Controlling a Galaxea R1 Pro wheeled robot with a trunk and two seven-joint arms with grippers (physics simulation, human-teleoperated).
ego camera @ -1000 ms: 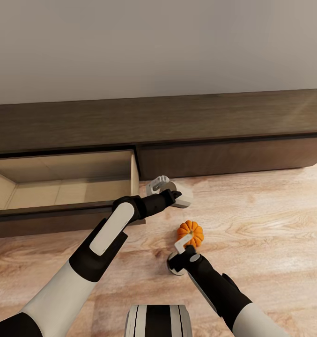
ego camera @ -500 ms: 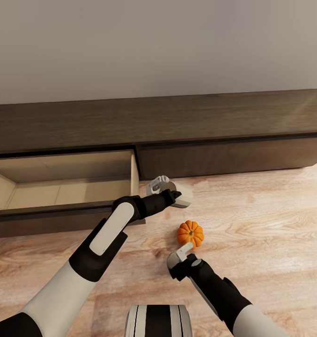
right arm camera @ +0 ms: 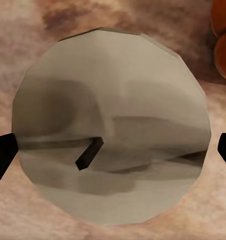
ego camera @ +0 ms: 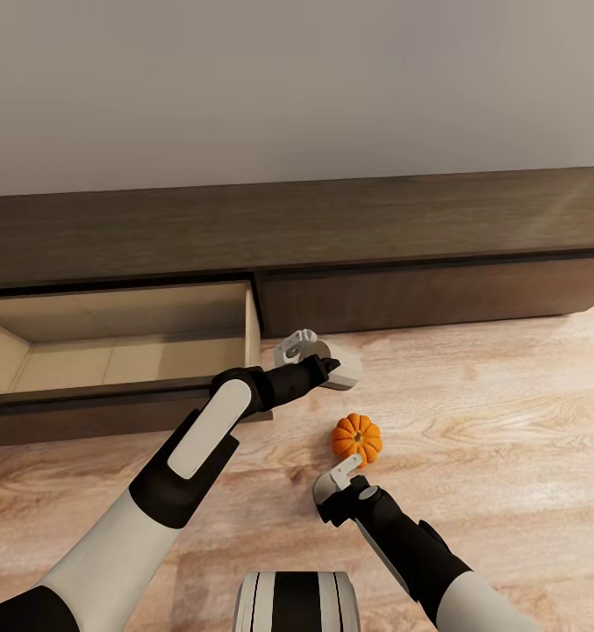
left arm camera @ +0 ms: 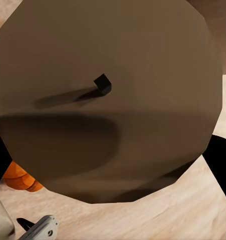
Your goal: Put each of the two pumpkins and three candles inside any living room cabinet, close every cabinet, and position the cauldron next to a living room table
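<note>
Since a second ago the right gripper has been drawn back from the pumpkin, which sits on the wood floor. Its jaws are open over a candle. The left gripper is clamped on a second candle beside the cabinet's open drawer.

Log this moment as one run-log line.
left gripper: over candle | right gripper: over second candle | pumpkin: on floor | cabinet drawer: open
</note>
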